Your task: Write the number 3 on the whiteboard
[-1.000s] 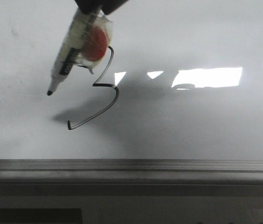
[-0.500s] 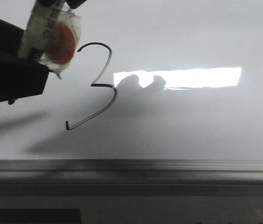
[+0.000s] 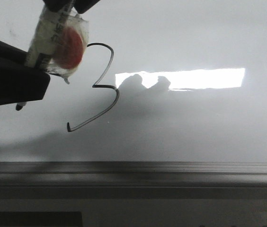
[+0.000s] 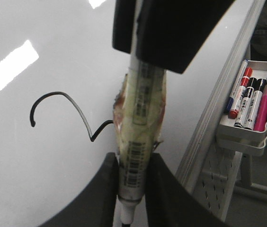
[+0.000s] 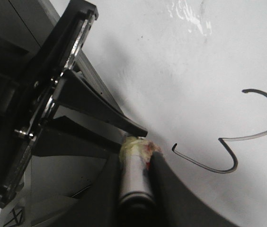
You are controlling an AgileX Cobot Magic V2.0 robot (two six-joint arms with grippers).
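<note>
Jaws of both grippers clamp the marker [image 4: 138, 156] beside the number 3 [image 3: 100, 87].

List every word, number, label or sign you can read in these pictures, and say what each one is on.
"3": the number 3, hand-drawn in black on the whiteboard.
Marker held by both end effectors: printed label with dark text and a barcode, too blurred to read.
Markers in the tray beside the board: any print on them is too small to read.
Nothing else legible.
</note>
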